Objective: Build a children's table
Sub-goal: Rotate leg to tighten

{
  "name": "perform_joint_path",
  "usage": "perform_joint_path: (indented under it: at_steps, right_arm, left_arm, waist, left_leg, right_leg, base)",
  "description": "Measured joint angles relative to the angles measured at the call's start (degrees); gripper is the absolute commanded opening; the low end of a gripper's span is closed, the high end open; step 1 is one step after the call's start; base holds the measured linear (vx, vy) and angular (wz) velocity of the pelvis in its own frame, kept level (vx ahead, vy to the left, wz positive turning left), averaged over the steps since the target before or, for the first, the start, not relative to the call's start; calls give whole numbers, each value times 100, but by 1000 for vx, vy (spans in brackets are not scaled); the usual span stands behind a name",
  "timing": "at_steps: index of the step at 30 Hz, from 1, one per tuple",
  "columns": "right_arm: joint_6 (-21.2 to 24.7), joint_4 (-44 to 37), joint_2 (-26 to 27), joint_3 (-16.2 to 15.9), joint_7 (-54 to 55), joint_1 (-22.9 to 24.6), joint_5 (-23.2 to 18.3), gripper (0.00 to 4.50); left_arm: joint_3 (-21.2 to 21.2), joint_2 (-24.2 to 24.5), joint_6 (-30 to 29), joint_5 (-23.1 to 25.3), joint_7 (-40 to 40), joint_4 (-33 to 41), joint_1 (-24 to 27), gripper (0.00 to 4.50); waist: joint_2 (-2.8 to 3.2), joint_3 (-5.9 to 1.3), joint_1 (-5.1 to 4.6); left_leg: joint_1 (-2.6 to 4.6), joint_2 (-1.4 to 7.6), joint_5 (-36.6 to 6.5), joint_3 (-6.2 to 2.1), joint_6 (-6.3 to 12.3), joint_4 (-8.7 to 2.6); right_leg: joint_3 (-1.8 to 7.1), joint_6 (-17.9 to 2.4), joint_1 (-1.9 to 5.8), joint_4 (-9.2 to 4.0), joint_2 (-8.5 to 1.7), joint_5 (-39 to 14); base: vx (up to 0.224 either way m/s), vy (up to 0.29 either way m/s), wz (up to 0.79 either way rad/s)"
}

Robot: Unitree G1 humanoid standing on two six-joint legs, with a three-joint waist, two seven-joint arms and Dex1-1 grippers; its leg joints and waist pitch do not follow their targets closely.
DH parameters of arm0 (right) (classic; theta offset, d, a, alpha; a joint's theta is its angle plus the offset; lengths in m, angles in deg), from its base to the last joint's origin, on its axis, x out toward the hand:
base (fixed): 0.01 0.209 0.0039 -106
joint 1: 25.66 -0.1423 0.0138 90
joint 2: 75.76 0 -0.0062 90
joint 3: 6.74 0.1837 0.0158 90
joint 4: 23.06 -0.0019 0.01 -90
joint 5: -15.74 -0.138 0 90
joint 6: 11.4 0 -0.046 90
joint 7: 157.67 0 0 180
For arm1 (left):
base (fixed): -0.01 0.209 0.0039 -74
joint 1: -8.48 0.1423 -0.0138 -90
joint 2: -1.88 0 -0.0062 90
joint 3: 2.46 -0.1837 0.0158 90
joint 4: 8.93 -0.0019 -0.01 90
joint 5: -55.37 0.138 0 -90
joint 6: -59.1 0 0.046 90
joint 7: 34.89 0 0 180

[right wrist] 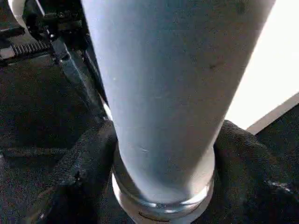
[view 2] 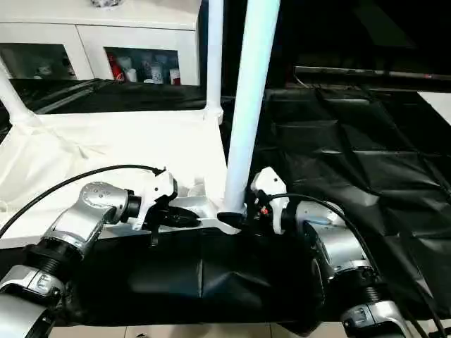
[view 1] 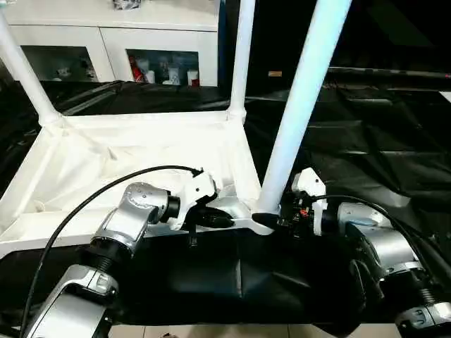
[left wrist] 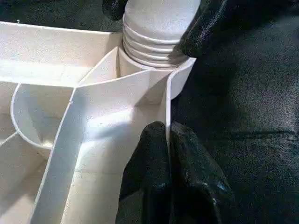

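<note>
A: Start nearest. What are the arms doing?

B: The left gripper, two black fingers pressed together, pinches the thin near rim of the upturned white plastic rectangular tabletop, just beside its near right corner socket. The right gripper has its fingers spread round the base of the near long white tapered tube leg, one finger on each side where the leg enters the socket.

A: So which step is this?

B: I judge it is seating that leg. The left wrist view shows threaded rings still standing above the socket, so it looks not fully home. The next move likely calls for turning or pressing the leg down while the left holds the tabletop steady.

A: And farther back?

B: The tabletop lies ribs-up on the black-draped table. Two more legs stand in the far corners, one at the far left, one at the far right. Behind is a white glass-door cabinet.

A: Anything unclear?

B: All the legs' tops are cut off, and the tabletop's near left corner is out of frame at the left.
</note>
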Motion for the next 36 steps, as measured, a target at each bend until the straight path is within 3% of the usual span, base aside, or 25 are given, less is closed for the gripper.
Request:
perform_joint_path:
  at_steps: [8,9,12,23,32,36]
  right_arm:
    - [-113,13,-24,-44,9,1,108,325]
    - [-111,13,-23,-44,11,1,108,294]
    - [-103,19,-19,-42,21,1,84,279]
    - [-133,60,94,40,186,83,65,270]
    - [-422,570,892,517,2199,145,204,270]
    - [-324,966,1490,765,3820,-169,531,270]
  left_arm:
    - [0,0,0,0,-9,0,1,0]
    - [0,-1,0,0,-13,0,1,0]
    - [0,-2,0,0,-20,0,1,0]
    - [0,-13,18,1,-130,-42,1,0]
    - [35,-583,114,308,-1378,-719,-374,0]
    - [41,-1124,80,502,-2438,-1356,-776,0]
  waist:
    - [-1,0,1]
    - [-1,1,1]
    - [-1,1,1]
    - [-2,0,0]
    - [-22,-9,-31]
    - [-38,-17,-35]
  left_leg:
    - [0,0,0,0,0,1]
    - [0,0,0,0,1,2]
    - [0,0,0,0,1,4]
    - [5,0,0,-1,1,11]
    - [48,-14,0,0,-1,24]
    - [46,-21,0,-1,-1,27]
  right_leg:
    - [0,0,0,2,0,0]
    - [0,0,0,2,0,0]
    - [0,0,0,3,0,0]
    - [1,-1,6,8,0,1]
    - [16,15,45,3,-8,-5]
    - [18,17,49,-6,-14,-6]
  base:
    - [0,0,0]
    - [0,0,0]
    - [0,0,0]
    - [0,0,0]
    - [0,0,0]
    - [0,0,0]
